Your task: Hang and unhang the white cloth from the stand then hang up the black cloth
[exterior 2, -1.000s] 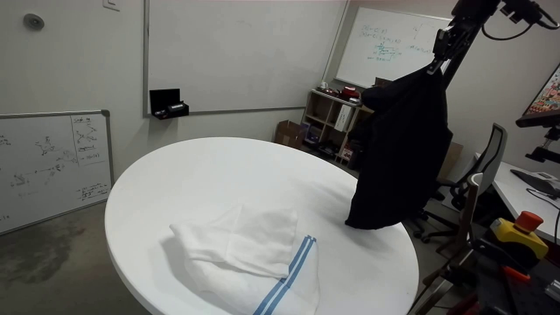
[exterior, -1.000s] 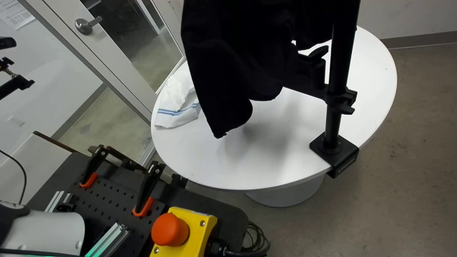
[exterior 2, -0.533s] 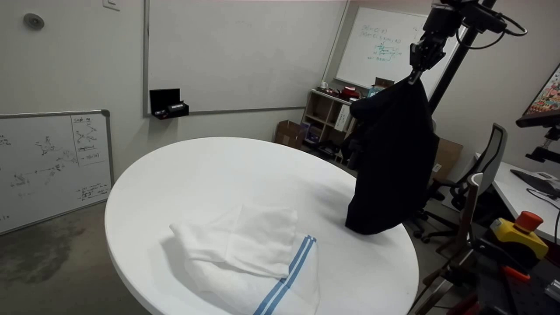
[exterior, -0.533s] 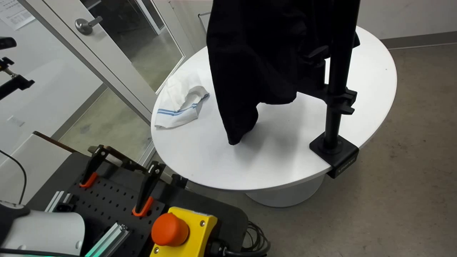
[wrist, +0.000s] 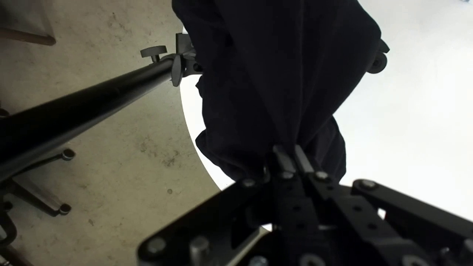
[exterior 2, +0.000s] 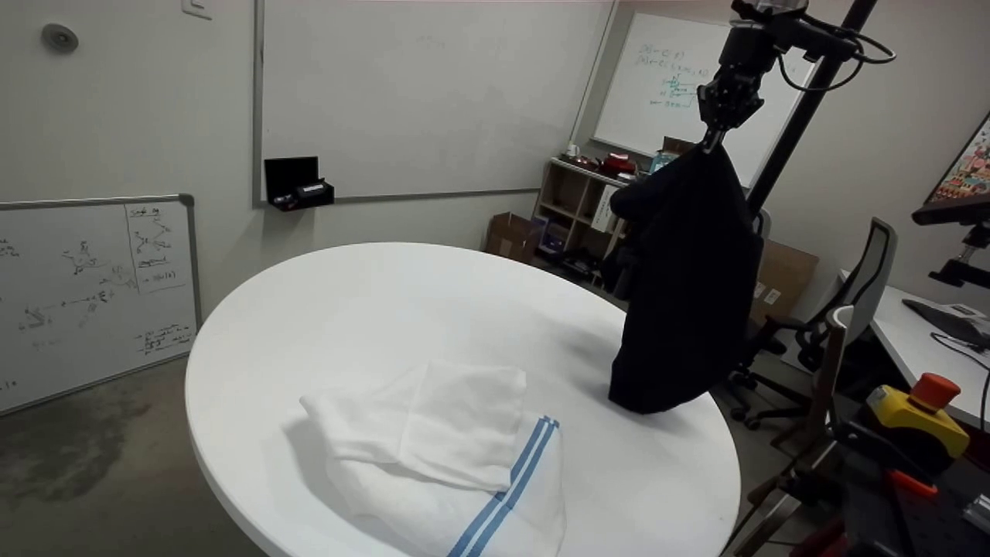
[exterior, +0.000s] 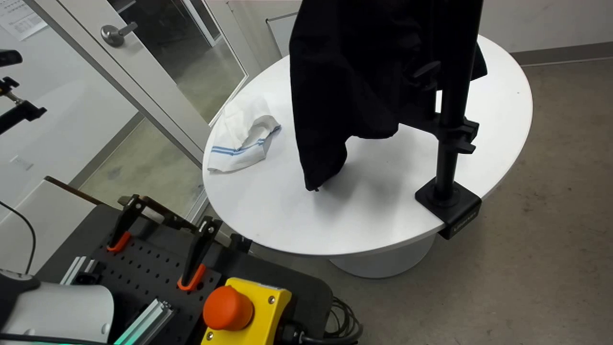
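My gripper [exterior 2: 710, 147] is shut on the top of the black cloth [exterior 2: 688, 286], which hangs in folds below it. In the wrist view the gripper [wrist: 288, 147] pinches gathered black cloth [wrist: 273, 74]. The stand's pole [exterior: 452, 96] rises from its clamp base [exterior: 448, 206] at the table edge. From above, the cloth covers the middle of the stand's arm; the arm's round end [wrist: 377, 62] peeks out on one side. Whether the cloth rests on the arm, I cannot tell. The white cloth [exterior 2: 433, 433], with blue stripes, lies crumpled on the table.
The stand clamps to a round white table [exterior: 297, 220]. Beside it is a dark cart [exterior: 143, 263] carrying clamps and a yellow box with a red button [exterior: 261, 306]. A chair [exterior 2: 858, 271] and shelf [exterior 2: 568, 201] stand beyond. The pole [wrist: 92, 103] slants close by my gripper.
My gripper has come down and away from the pole's upper part, carrying the black cloth. A cloth corner now shows past the pole's far side. The white cloth has not moved.
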Controlling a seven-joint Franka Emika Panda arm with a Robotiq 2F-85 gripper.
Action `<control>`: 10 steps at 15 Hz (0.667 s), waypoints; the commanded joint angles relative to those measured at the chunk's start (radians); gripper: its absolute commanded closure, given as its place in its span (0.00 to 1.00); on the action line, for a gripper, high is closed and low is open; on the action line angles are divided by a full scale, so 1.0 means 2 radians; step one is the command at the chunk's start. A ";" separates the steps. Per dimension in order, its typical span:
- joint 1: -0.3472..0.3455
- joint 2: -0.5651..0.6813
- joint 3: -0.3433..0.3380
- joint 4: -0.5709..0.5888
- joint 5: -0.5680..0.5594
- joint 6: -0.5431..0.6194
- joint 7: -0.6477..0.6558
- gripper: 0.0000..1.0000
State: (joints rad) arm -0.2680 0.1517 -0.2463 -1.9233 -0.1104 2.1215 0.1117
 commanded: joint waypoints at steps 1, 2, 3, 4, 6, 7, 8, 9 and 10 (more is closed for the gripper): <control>0.001 0.044 -0.006 0.061 0.009 -0.037 0.030 0.72; 0.002 0.051 -0.008 0.068 0.006 -0.039 0.042 0.71; 0.002 0.057 -0.009 0.076 0.005 -0.042 0.048 0.66; 0.002 0.063 -0.009 0.081 0.005 -0.043 0.054 0.58; 0.003 0.073 -0.010 0.094 0.005 -0.049 0.063 0.43; 0.003 0.076 -0.011 0.098 0.005 -0.052 0.067 0.37; 0.003 0.081 -0.011 0.104 0.005 -0.055 0.069 0.30; 0.003 0.084 -0.010 0.109 0.005 -0.058 0.071 0.22; 0.003 0.087 -0.010 0.112 0.005 -0.060 0.073 0.16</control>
State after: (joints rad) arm -0.2689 0.2874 -0.2599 -1.7635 -0.1066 2.0516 0.2337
